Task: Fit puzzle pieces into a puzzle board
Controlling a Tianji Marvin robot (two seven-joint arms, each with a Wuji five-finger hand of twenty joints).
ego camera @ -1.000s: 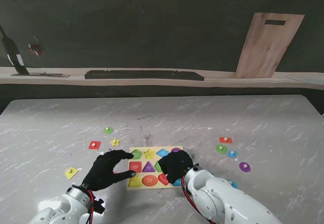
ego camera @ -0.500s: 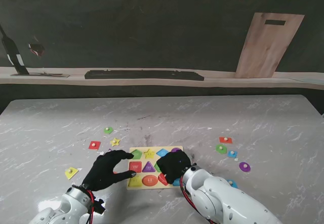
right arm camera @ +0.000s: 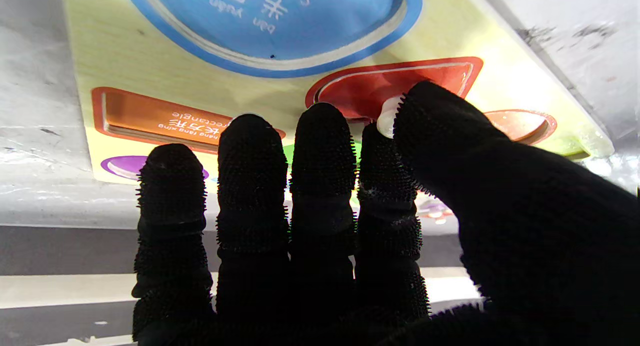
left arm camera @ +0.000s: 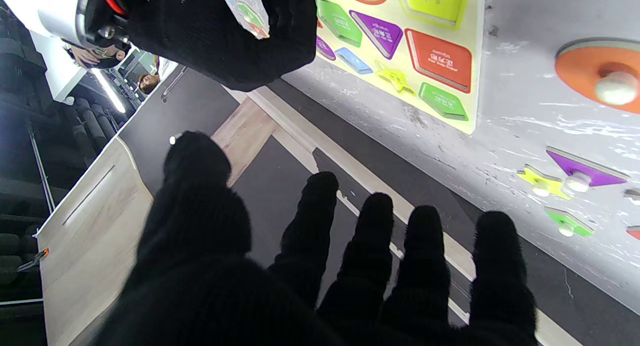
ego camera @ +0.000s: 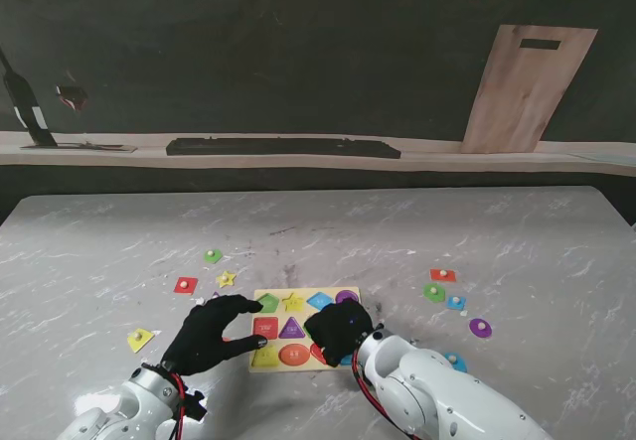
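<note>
The puzzle board point(ego camera: 304, 328) lies flat on the marble table point(ego camera: 517, 241) close in front of me, its recesses printed in green, yellow, blue, purple, red and orange.

My right hand point(ego camera: 342, 329) sits over the board's right side. In the right wrist view my thumb and forefinger pinch a small white knob point(right arm camera: 387, 116) just over the red heart-shaped recess point(right arm camera: 395, 85); the piece beneath the knob is mostly hidden by my fingers point(right arm camera: 322, 150), so I cannot tell its shape or whether it is seated. The other three fingers lie straight and side by side.

My left hand point(ego camera: 211, 333) hovers at the board's left edge, holding nothing, with its fingers point(left arm camera: 425, 251) spread apart and slightly curled, the thumb nearer to the red square recess point(ego camera: 265, 327).

Loose pieces lie off the board. To the left are a yellow piece point(ego camera: 140, 340), a red square piece point(ego camera: 186, 284), a yellow star piece point(ego camera: 227, 279) and a green piece point(ego camera: 213, 255). To the right, well apart from the board, are a red piece point(ego camera: 443, 275), a green round piece point(ego camera: 434, 291), a blue piece point(ego camera: 455, 302) and a purple piece point(ego camera: 480, 328).
</note>
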